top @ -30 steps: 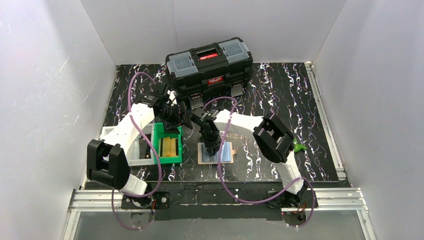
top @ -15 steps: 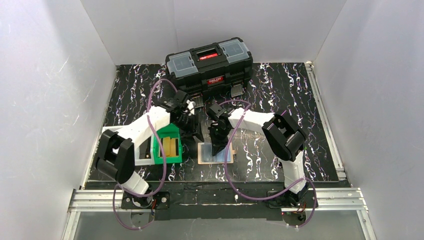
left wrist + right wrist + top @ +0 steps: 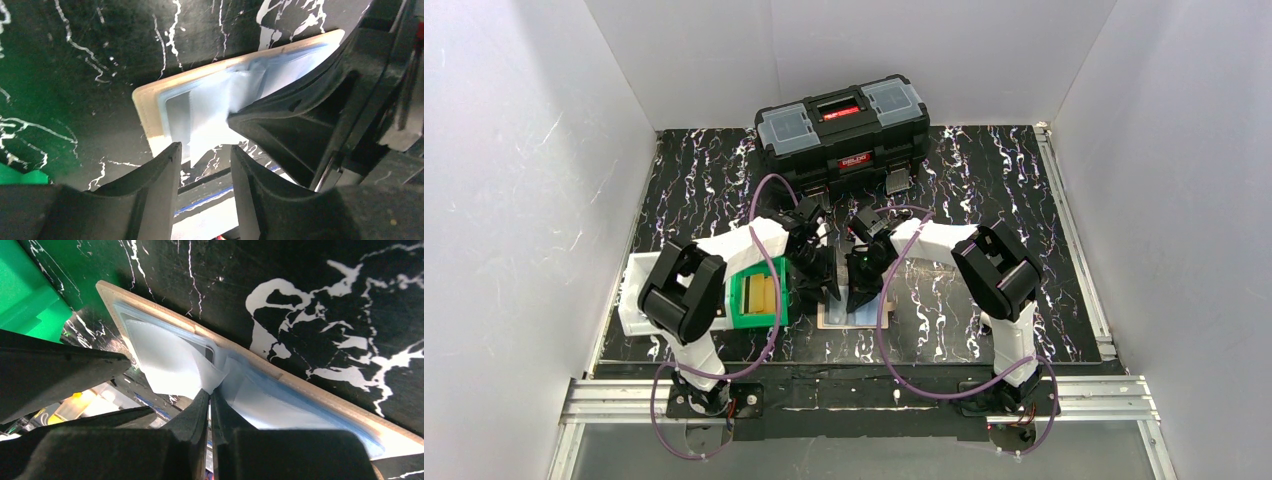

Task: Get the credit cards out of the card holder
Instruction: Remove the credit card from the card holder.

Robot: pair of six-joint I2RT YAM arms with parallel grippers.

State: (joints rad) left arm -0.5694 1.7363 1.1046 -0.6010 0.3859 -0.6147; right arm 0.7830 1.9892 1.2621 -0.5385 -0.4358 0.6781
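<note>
The top camera overlooks the whole worktop (image 3: 984, 180) from behind; both wrist cameras closely face the same card holder (image 3: 145, 112).

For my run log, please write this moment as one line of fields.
right gripper: shut on clear plastic sleeve; left gripper: open at sleeve's corner; card holder: open, flat on table

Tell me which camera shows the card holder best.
Right wrist: the card holder fills the frame, tan rim and blue inside clear. Left wrist shows one end; the right gripper hides the rest. The top view shows only a small, half-covered patch.
</note>
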